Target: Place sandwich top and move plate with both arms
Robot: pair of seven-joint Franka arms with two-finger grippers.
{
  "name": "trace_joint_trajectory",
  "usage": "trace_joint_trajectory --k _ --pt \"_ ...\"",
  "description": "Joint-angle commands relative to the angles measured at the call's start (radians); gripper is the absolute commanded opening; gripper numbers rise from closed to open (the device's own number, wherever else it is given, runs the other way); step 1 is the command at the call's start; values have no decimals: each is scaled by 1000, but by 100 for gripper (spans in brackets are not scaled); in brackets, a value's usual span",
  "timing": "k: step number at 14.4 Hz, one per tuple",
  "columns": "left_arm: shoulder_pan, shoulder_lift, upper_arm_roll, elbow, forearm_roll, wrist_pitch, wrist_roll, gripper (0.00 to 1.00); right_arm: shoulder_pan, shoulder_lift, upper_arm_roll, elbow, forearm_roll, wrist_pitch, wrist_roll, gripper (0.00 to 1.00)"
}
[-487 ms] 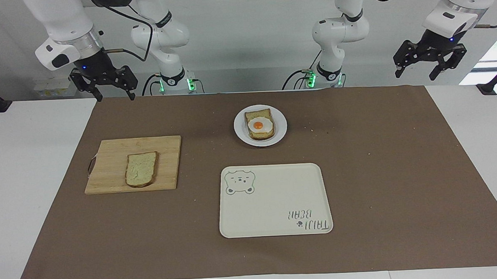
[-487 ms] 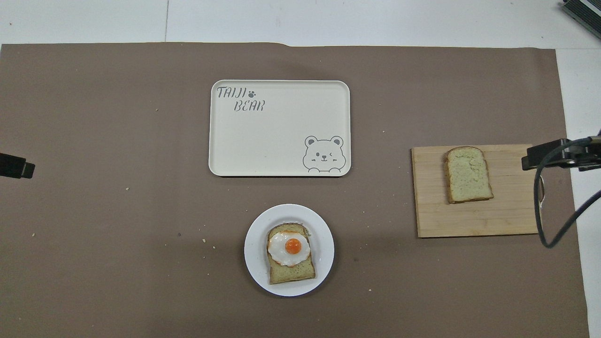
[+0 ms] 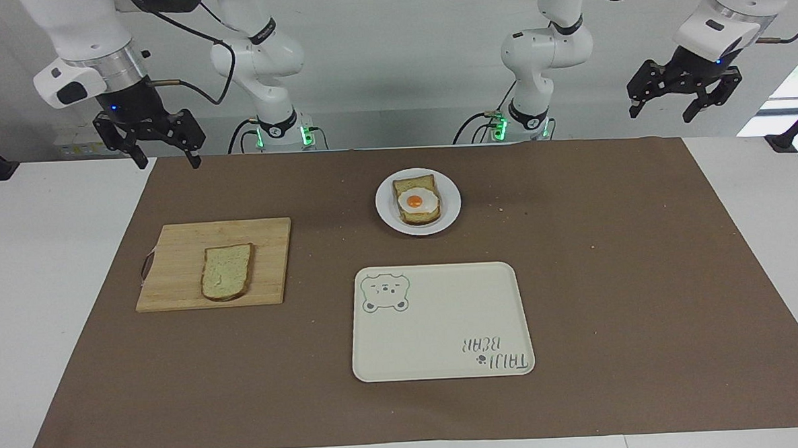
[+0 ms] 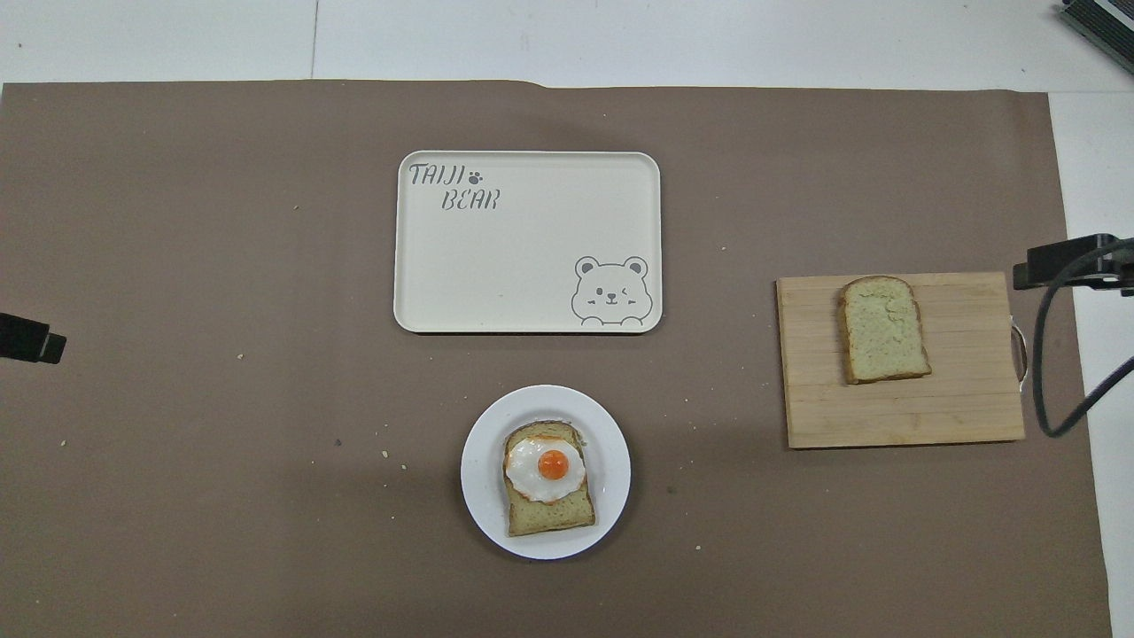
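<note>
The sandwich top (image 3: 226, 271) (image 4: 883, 329) lies flat on a wooden cutting board (image 3: 178, 260) (image 4: 966, 408) toward the right arm's end of the table. The white plate (image 3: 385, 211) (image 4: 483, 496) sits mid-table near the robots and bears a bread slice with a fried egg (image 3: 417, 200) (image 4: 547, 470). My right gripper (image 3: 167, 160) is open and empty, raised over the mat's edge, apart from the board; only its tip (image 4: 1067, 263) shows in the overhead view. My left gripper (image 3: 663, 111) is open and empty, raised at the left arm's end; only its edge (image 4: 31, 338) shows in the overhead view.
A cream rectangular tray with a bear drawing (image 3: 443, 316) (image 4: 523, 266) lies farther from the robots than the plate. A brown mat (image 3: 610, 275) covers the table. Two smaller white arms with green lights (image 3: 280, 128) stand at the robots' edge. A cable (image 4: 1050, 381) hangs beside the board.
Both grippers have shifted only slightly. The bread, plate, board and tray have not moved.
</note>
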Motion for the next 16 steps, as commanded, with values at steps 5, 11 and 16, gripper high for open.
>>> trace_joint_trajectory --k 5,11,16 --pt "9 -26 -4 -27 7 -10 7 100 -9 -12 6 -30 -19 41 -18 100" --pt "6 -24 -4 -24 6 -5 4 100 -9 -27 6 -51 -19 41 -18 100" --pt "9 -29 -4 -30 6 -8 8 100 -9 -27 6 -54 -19 41 -18 100"
